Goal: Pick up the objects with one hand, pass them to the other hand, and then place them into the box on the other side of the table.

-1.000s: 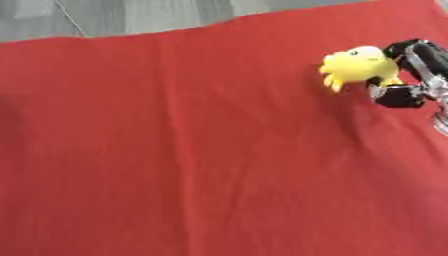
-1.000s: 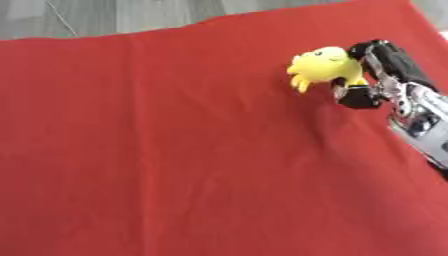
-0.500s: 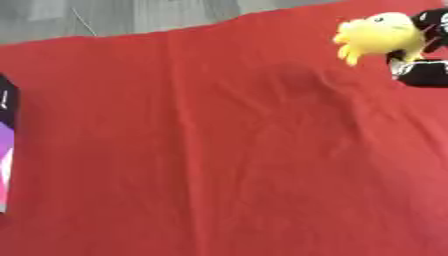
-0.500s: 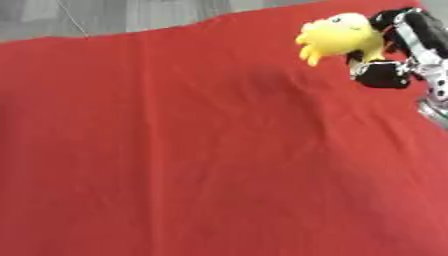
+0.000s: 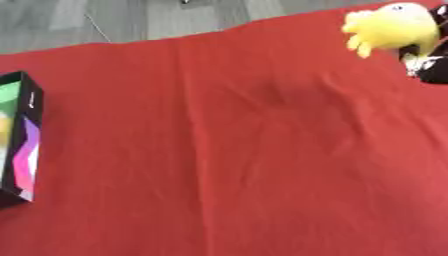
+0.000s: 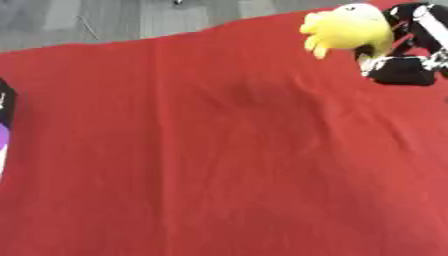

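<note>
While looking through the left eye view: seeing a yellow plush toy (image 5: 390,27) hanging up in the top right corner, well above the red cloth (image 5: 227,150). Peeking out just behind it, a bit of the black right hand (image 5: 429,65) at the picture's edge. Sitting at the far left edge, a box (image 5: 19,137) with black sides with purple and pink on the outside, and green inside, well apart from the toy. Probably waiting there as the place for the toy to end up.

Moving to the right eye view: showing more of the right hand (image 6: 404,47), with its fingers curled round the back of the toy and clamped on it. Holding the toy up in the air, not touching the cloth, likely so the other hand can take it. Pointing the toy's little stubby parts down and to the left, toward the middle of the table. Showing only a thin strip of the box at the left edge.

Not seeing the left hand in either view. Guessing the toy is already picked up, with the pass to the other hand not yet done, and the drop into the box coming after that.
</note>
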### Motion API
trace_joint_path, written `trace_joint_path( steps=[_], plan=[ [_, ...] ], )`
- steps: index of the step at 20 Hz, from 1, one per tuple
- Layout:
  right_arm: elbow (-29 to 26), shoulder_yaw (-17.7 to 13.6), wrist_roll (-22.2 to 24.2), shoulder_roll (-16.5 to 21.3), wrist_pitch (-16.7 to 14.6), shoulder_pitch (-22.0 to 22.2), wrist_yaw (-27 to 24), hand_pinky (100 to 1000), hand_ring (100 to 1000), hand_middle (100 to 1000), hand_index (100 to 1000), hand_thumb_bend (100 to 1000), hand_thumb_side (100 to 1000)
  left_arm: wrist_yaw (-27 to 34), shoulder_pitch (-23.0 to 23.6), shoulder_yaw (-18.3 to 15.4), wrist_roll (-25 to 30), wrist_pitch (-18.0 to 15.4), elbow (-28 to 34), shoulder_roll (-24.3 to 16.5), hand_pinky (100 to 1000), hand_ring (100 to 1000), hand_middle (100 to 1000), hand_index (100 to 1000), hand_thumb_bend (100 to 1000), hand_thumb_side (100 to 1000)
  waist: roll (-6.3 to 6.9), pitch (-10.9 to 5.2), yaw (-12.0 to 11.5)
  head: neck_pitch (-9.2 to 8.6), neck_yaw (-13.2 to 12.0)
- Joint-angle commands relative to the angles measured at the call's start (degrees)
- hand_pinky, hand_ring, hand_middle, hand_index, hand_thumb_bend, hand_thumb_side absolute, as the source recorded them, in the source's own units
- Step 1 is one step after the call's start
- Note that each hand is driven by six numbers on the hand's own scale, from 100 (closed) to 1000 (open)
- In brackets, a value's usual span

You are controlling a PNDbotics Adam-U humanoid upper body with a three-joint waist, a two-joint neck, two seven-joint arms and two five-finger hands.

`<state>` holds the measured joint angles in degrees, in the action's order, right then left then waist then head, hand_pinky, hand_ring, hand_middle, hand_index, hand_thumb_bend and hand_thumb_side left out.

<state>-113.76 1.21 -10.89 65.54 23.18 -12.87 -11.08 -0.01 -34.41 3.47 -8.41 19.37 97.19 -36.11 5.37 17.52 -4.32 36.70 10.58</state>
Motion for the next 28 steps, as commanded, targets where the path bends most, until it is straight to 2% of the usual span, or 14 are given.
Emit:
trace_joint_path(
  steps=[1,6,12,15,20,28],
  plan=[
    [-0.83,0.67,1.43,0.29,-0.36,-1.47,-0.84,524,581,340,512,100,100,-0.63,-1.59,0.03,0.38,-0.39,0.49,-0.91,796,813,631,698,100,634,-0.34,-2.70,0.09,0.18,-0.70],
    [-0.83,3.02,3.99,-2.56,0.61,-4.06,-2.79,505,578,340,512,100,100,-1.31,-2.61,0.68,0.89,-0.64,0.46,-0.72,796,814,634,701,100,628,-1.03,-3.89,0.40,0.76,-1.51],
    [-0.83,6.47,6.38,-7.07,3.46,-8.56,-6.91,489,576,340,511,100,109,-2.65,-4.71,1.94,1.94,-1.23,0.27,-0.86,796,815,639,706,100,611,-1.63,-5.27,0.70,2.10,-2.69],
    [-0.83,8.04,7.45,-8.94,4.27,-10.65,-9.52,481,575,340,511,100,163,-3.50,-5.85,2.62,2.59,-1.68,0.32,-1.27,797,817,647,710,100,600,-1.76,-5.75,0.72,2.61,-3.05],
    [-0.83,10.25,8.59,-12.09,3.86,-13.03,-14.95,472,570,340,511,100,270,-4.45,-7.51,3.21,3.17,-2.38,0.34,-1.88,798,818,652,715,100,589,-1.98,-6.20,0.96,3.06,-3.39],
    [-0.83,14.32,8.20,-18.19,3.22,-15.24,-20.07,473,571,350,520,100,360,-5.72,-10.45,4.84,4.83,-3.42,0.98,-2.83,801,821,659,718,100,554,-2.14,-6.68,1.37,3.66,-3.47]
  ],
)
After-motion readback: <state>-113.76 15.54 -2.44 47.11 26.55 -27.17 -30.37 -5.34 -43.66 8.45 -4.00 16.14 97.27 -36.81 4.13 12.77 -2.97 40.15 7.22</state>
